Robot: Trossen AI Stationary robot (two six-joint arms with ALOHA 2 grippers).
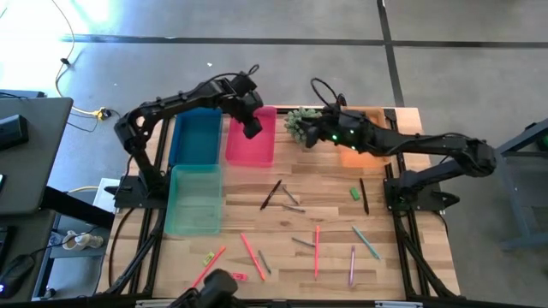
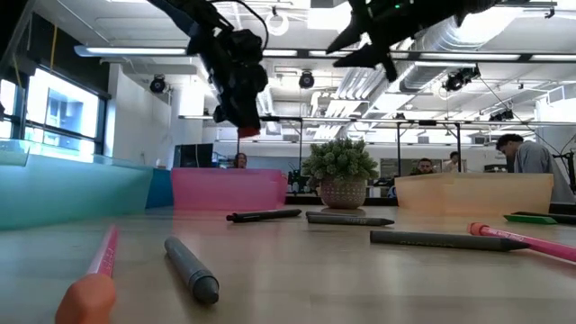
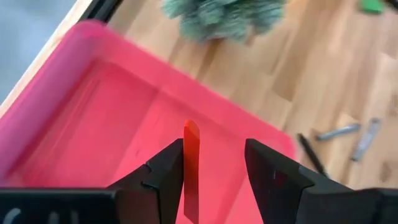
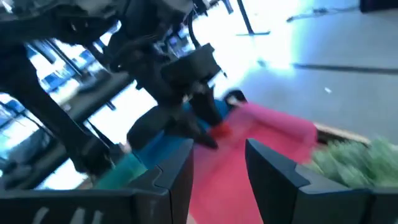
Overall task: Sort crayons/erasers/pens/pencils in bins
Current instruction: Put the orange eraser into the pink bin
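My left gripper [image 3: 211, 149] hangs open above the pink bin [image 1: 251, 141], pointing steeply down. A short red-orange stick [image 3: 191, 163] stands on end between its fingers, close against one finger and well apart from the other. From table height its red tip [image 2: 245, 132] shows just under the gripper [image 2: 238, 117]. My right gripper [image 4: 217, 155] is open with nothing between its fingers. It points nearly level over the potted plant [image 1: 300, 124], toward the left arm. The blue bin [image 1: 195, 135] and teal bin [image 1: 195, 198] sit at the left. My left gripper has the red-orange stick [image 3: 190, 186] right beside the inner face of one finger [image 3: 166, 171]; whether it touches that finger I cannot tell. The other finger [image 3: 264, 171] stands clear of the stick. The stick is upright, above the pink bin's floor.
The right arm covers most of the orange bin [image 1: 355, 156]. Dark pens [image 1: 271, 195], pink pencils [image 1: 316, 250], grey sticks [image 1: 303, 242] and a green eraser [image 1: 354, 194] lie scattered over the wooden table's near half. People stand in the room beyond the table.
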